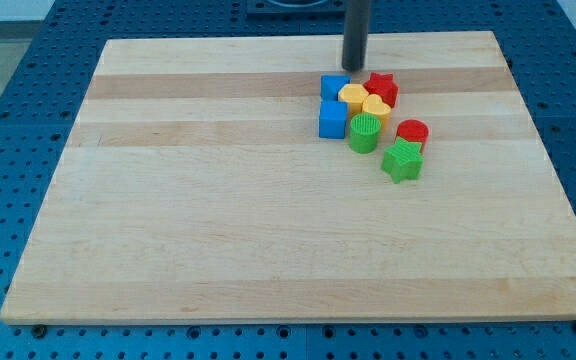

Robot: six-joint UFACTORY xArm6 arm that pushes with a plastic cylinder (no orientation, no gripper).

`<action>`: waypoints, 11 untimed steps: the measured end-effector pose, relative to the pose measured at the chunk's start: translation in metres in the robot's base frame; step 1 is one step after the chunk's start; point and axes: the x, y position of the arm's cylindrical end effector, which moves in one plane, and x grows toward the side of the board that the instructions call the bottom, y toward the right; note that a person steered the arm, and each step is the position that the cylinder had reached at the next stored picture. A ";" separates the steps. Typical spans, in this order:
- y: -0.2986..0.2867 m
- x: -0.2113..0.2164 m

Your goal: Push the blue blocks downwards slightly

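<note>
Two blue blocks stand in a cluster right of the board's middle, near the view's top: a blue cube (pixel 333 119) and, just above it, a second blue block (pixel 334 87), partly hidden by a yellow block. My tip (pixel 354 66) is just above and slightly right of the upper blue block, close to it; I cannot tell if it touches. The rod rises out of the view's top.
Beside the blue blocks lie a yellow hexagon-like block (pixel 354 96), a yellow heart (pixel 375 107), a red star (pixel 381 88), a green cylinder (pixel 364 132), a red cylinder (pixel 413 133) and a green star (pixel 402 160). The wooden board (pixel 218 220) lies on a blue perforated table.
</note>
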 end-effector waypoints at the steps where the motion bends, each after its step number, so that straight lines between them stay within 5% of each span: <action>1: 0.020 0.101; 3: 0.021 0.098; 6: -0.007 -0.085; 7: -0.060 -0.075; 9: -0.068 -0.061; 11: -0.033 0.137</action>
